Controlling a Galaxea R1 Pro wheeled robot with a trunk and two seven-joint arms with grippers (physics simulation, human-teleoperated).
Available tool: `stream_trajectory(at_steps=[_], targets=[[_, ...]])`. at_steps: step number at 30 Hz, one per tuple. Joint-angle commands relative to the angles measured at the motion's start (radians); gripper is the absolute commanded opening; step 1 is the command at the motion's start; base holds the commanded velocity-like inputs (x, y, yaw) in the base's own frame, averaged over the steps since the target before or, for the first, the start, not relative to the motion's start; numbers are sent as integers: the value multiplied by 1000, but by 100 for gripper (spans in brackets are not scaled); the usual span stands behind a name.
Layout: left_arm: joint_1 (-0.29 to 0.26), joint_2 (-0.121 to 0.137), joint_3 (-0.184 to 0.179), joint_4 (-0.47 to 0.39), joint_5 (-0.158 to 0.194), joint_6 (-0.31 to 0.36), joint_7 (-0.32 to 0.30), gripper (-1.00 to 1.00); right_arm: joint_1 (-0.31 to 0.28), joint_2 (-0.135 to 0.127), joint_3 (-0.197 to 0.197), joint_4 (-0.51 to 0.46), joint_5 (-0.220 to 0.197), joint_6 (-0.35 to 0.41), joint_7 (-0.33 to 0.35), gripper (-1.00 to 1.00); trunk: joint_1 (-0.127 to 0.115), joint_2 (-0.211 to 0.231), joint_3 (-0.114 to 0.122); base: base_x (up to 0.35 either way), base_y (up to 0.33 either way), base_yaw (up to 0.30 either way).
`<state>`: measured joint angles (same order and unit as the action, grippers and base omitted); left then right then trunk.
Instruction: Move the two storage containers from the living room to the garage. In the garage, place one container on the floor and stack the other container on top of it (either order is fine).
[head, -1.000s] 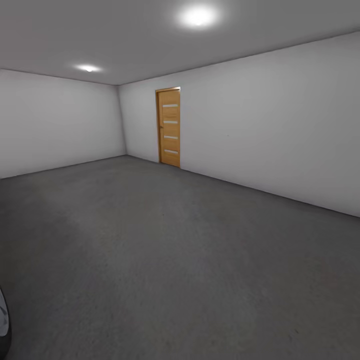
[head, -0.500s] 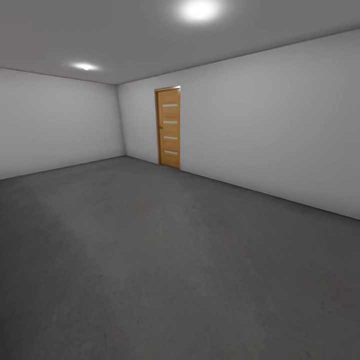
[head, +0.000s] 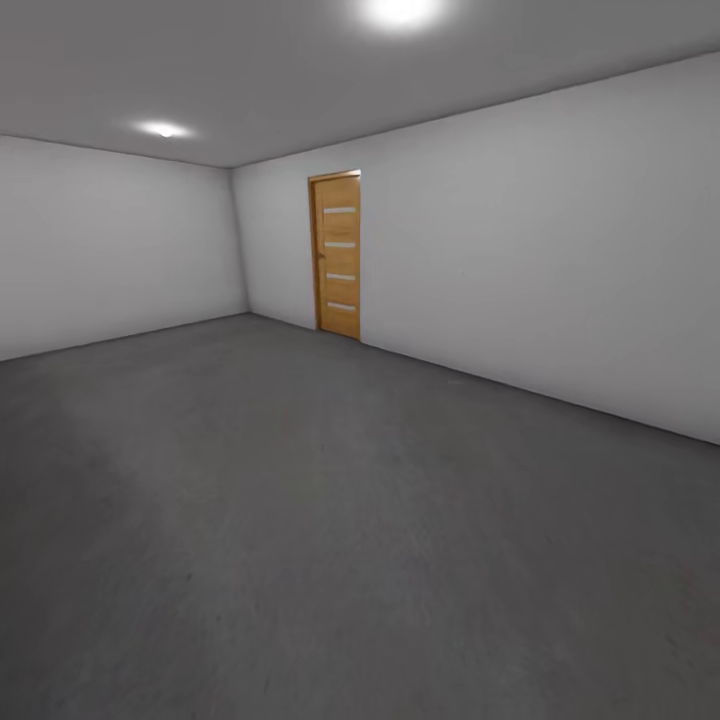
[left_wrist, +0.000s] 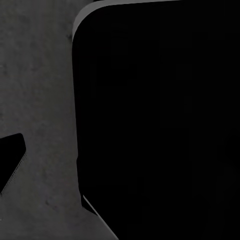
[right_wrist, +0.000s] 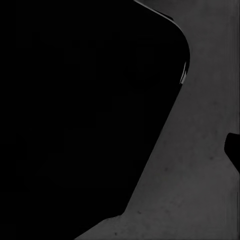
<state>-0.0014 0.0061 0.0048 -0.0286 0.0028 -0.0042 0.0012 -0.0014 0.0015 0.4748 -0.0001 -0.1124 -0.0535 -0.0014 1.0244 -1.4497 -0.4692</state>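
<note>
Neither hand gives away its grip here: each wrist camera looks past a big black rounded body at the dark grey speckled concrete floor (left_wrist: 40, 100) beneath the hands, so I cannot tell whether the fingers are apart or together, and nothing orange-red sits near them. Up ahead, the bare garage opens out, pale grey plain walls (head: 540, 260) meeting at the far corner by the tall wooden door with narrow pale strips. My read is a robot in transit with arms tucked low for travel, and where the two storage containers are can't be told.
</note>
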Motion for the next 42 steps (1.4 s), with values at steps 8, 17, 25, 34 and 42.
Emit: stream_trajectory(at_steps=[8, 17, 25, 34, 42], targets=[[0, 0, 1, 0, 0, 0, 0, 100, 0, 1, 8, 0, -11, -1, 0, 100, 1, 0, -1, 317, 0, 0], [0, 0, 0, 0, 0, 0, -1, 100, 0, 0, 8, 0, -10, -2, 3, 100, 1, 0, -7, 317, 0, 23], [0, 0, 0, 0, 1, 0, 0, 100, 0, 0, 8, 0, -10, -2, 1, 100, 1, 0, -19, 318, 0, 59], [0, 0, 1, 0, 2, 0, 0, 100, 0, 0, 8, 0, -11, -2, 1, 100, 1, 0, -32, 319, 0, 13], [0, 0, 1, 0, 2, 1, 0, 100, 0, 0, 8, 0, -11, -3, 0, 100, 1, 0, -37, 319, 0, 0]])
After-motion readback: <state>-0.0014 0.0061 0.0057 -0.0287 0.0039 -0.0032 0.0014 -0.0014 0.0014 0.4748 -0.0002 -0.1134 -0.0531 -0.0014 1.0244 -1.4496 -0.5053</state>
